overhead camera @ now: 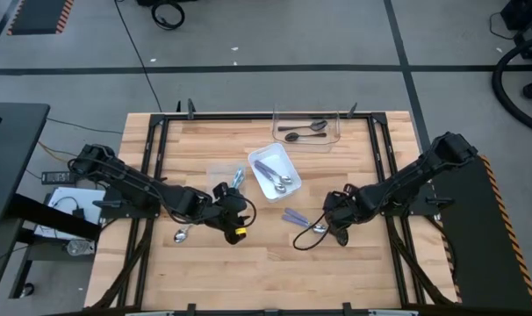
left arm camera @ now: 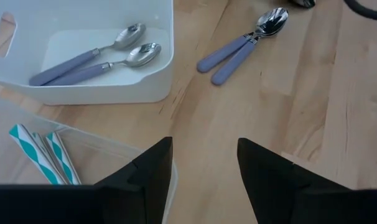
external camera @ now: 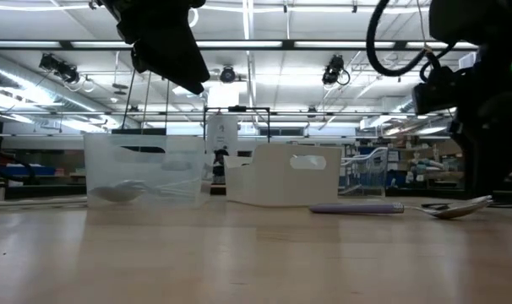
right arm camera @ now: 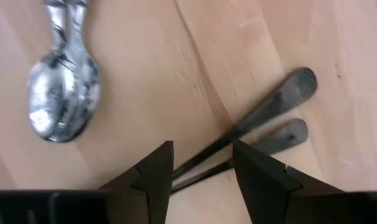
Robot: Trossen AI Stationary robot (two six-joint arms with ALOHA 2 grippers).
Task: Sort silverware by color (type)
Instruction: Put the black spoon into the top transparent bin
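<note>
The left gripper (overhead camera: 233,221) hangs over the middle of the wooden table (overhead camera: 196,272), a little toward its front edge, with its fingers (left arm camera: 145,180) spread apart and nothing between them. Seen from its wrist, it faces a white bin (left arm camera: 148,81) holding two purple-handled spoons (left arm camera: 92,59) side by side, and beside that bin a clear container (left arm camera: 101,146) with teal-and-white striped handles (left arm camera: 42,155) inside. On bare wood past the bin lie two more purple-handled spoons (left arm camera: 238,46), their bowls stacked together. The right gripper (overhead camera: 334,226) sits low over the table toward its right edge, near the front; its fingers (right arm camera: 154,171) are parted and straddle the thin shafts of two dark spoons (right arm camera: 269,121), which lie flat on the wood with nothing clamped on them. The shiny bowls of the purple pair (right arm camera: 64,96) rest close by in that wrist view. From above, the white bin (overhead camera: 262,154) stands near the table's centre, the purple pair (overhead camera: 294,217) lies just left of the right gripper, and one lone spoon (overhead camera: 183,234) lies toward the left edge below the left arm. A second clear container (overhead camera: 332,140) at the back edge holds two dark spoons (overhead camera: 305,132).
</note>
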